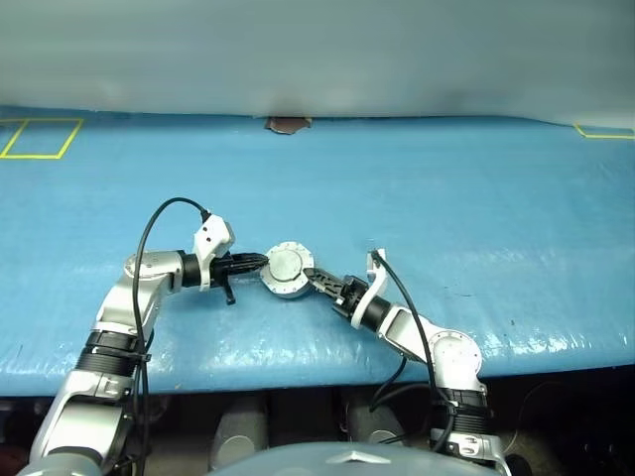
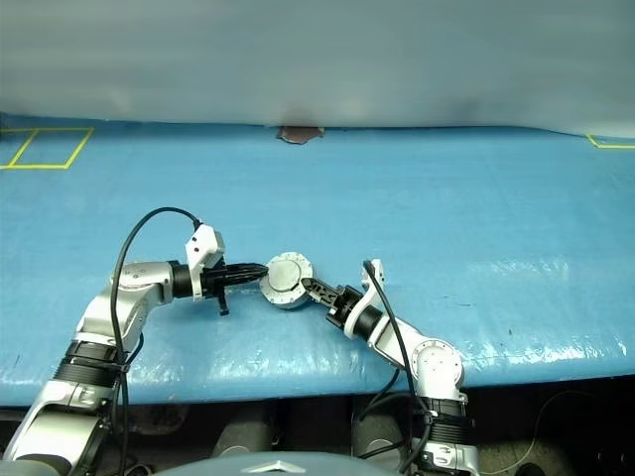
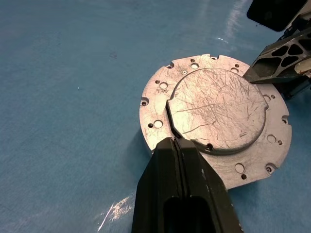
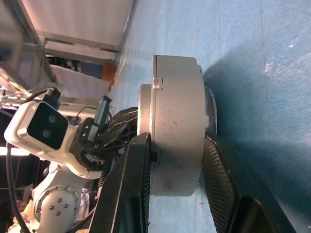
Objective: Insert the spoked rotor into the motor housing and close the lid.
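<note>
Round silver-grey metal motor housing (image 1: 286,272), pale grey lid (image 3: 218,109) closed, near the blue tabletop (image 1: 446,198) edge: right tool (image 1: 316,279) clamps it; left tool (image 1: 258,262), shut, touches the lid.

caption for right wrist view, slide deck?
Right claw clamps the closed motor housing on the blue table.

Scratched silver-grey lid (image 3: 218,109), blue table (image 1: 446,198)
</note>
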You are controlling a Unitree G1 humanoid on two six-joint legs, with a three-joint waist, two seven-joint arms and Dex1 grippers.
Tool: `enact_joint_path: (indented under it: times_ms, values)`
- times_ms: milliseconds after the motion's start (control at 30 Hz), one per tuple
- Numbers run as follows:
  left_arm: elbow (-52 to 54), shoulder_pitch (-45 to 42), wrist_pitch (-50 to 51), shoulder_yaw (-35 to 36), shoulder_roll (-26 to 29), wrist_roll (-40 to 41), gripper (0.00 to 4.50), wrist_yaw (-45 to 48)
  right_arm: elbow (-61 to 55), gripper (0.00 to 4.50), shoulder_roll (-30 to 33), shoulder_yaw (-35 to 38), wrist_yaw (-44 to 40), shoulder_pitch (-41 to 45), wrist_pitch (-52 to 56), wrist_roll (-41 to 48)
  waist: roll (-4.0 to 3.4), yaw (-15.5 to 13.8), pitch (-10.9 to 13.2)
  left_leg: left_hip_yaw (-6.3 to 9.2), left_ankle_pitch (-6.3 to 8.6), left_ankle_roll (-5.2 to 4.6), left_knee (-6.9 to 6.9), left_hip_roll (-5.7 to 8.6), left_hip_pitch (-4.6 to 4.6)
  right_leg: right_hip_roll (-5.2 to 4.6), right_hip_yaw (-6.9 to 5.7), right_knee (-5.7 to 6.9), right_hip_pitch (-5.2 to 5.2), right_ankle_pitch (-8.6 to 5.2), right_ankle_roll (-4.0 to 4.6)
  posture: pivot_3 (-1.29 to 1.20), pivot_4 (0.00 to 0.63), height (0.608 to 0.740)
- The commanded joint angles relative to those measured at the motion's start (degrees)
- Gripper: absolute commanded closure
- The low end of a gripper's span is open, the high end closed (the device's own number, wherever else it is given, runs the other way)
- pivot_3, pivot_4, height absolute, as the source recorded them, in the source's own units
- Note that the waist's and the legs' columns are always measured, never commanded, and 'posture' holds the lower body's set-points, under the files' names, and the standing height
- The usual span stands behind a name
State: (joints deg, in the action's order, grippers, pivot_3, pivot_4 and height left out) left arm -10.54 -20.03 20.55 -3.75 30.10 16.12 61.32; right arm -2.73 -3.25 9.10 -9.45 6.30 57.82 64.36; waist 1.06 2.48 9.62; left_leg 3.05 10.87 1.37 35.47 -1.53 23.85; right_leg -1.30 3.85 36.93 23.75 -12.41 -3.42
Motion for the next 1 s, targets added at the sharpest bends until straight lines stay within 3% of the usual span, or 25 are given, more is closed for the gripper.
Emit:
enact_joint_path:
  times_ms: [33,333,433,800,1000]
  values:
    - [0.2,-2.6,5.9,6.3,-3.0,7.6,4.50,-2.8,-0.7,3.32,-5.8,2.6,0.9,0.6,-2.4,5.6,0.02,0.0,0.0,0.01,0.00,0.00,0.03,-0.01,0.04,0.01,0.00,0.00,0.02,0.01,-0.01,0.00,0.150,0.740]
    - [1.0,-2.1,19.5,15.4,-5.0,19.5,4.50,-7.5,-3.4,3.32,-6.0,3.8,2.1,1.9,-7.8,14.3,-0.01,1.2,0.1,0.07,0.03,-0.05,0.08,-0.01,0.20,0.08,-0.01,-0.02,0.10,0.18,-0.30,0.00,0.150,0.740]
    - [1.3,-0.7,20.7,16.1,-5.6,21.7,3.94,-6.9,-4.9,3.32,-5.1,3.2,1.9,3.1,-9.5,15.5,-0.03,1.3,0.1,0.07,0.03,-0.05,0.07,-0.02,0.20,0.09,0.00,-0.02,0.11,0.17,-0.28,0.00,0.150,0.740]
    - [3.6,1.7,31.1,19.5,-10.5,33.5,0.18,-10.7,-4.1,3.32,-3.1,1.4,2.7,8.6,-12.3,17.9,-0.03,1.3,0.1,0.07,0.03,-0.05,0.15,-0.02,0.21,0.11,0.02,-0.01,0.09,0.12,-0.16,0.00,0.150,0.740]
    - [3.1,1.3,35.0,23.3,-14.3,40.2,0.04,-14.7,-3.7,3.32,-3.4,-0.4,3.5,9.2,-11.4,18.1,-0.03,1.1,0.1,0.08,0.04,-0.06,0.13,-0.01,0.24,0.10,0.02,-0.03,0.10,0.18,-0.27,0.00,0.150,0.740]
